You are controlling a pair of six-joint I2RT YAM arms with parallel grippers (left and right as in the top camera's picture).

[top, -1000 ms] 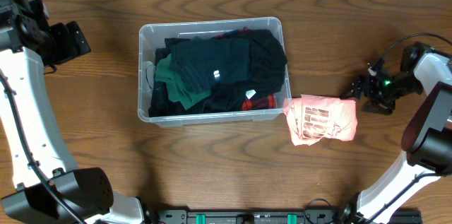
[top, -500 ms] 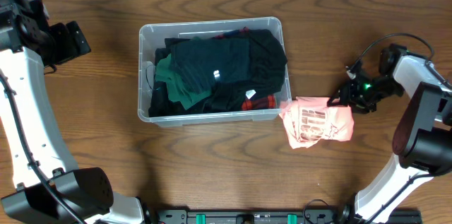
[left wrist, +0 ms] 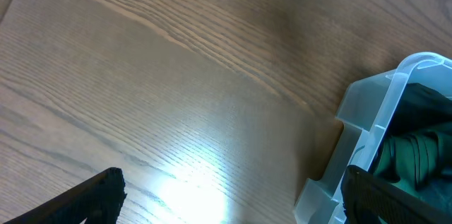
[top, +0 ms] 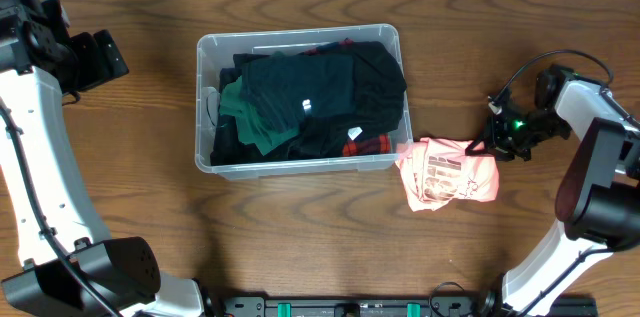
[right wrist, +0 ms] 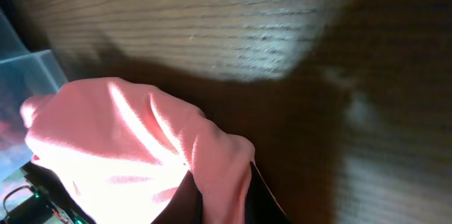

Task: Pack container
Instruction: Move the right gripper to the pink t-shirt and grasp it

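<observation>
The clear plastic container (top: 205,57) stands mid-table, filled with dark and green clothes (top: 310,97); its corner (left wrist: 385,100) shows at the right of the left wrist view. To the right of the container a folded pink garment (top: 445,172) with dark print lies on the wood. My right gripper (top: 486,146) is shut on that garment's right edge, and a fold of pink cloth (right wrist: 219,174) is pinched between its dark fingers. My left gripper (left wrist: 229,199) hangs open over bare wood left of the container, holding nothing.
The right arm's black wrist with a green light (top: 520,127) and its cable hover just right of the pink garment. The left arm (top: 40,107) runs down the table's left side. Bare wooden table (top: 300,237) lies in front of the container.
The right gripper moved left to the pink garment's edge and closed on it; the cloth bunched and slid slightly left. The left arm stayed still.
</observation>
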